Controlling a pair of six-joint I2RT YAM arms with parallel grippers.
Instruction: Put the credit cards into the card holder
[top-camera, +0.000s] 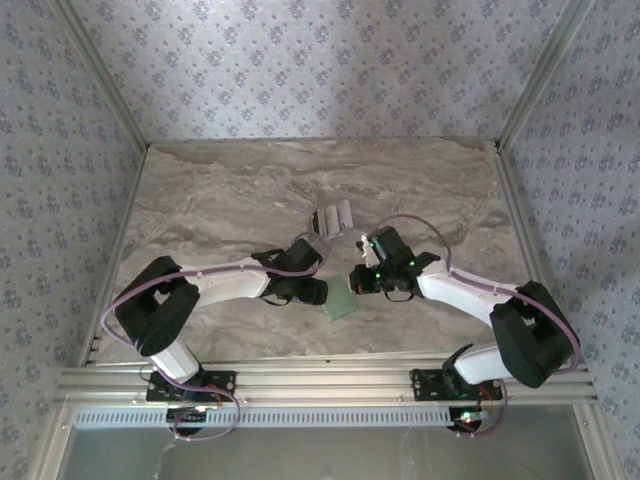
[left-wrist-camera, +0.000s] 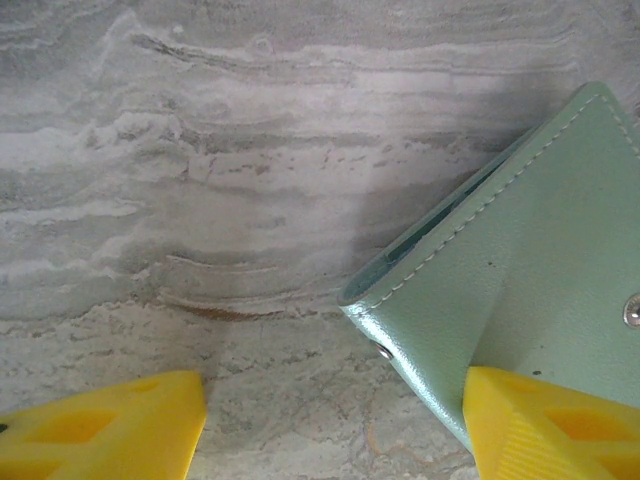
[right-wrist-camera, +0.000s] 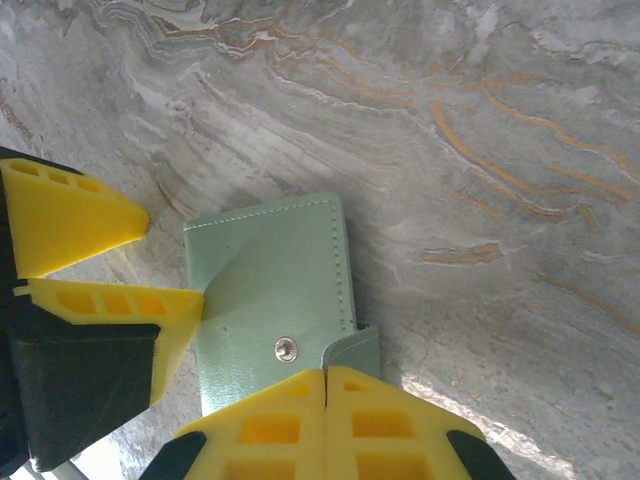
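Sage-green stitched card holder (top-camera: 340, 303) lies between your hands: right hand (right-wrist-camera: 325, 376) pinches its flap, left hand (left-wrist-camera: 330, 400) stands wide beside it. Shiny silvery cards (top-camera: 332, 217) lie beyond it, none inserted yet.

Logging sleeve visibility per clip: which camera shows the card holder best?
Right wrist: the card holder lies almost whole, with stitching, snap and raised flap clear. Left wrist shows one corner and its slot; top external, a small distant green patch.

Matte stitched leather-look card holder (right-wrist-camera: 270, 280), shiny metal snap (right-wrist-camera: 286, 348), on smooth marble-look table (right-wrist-camera: 480, 120)
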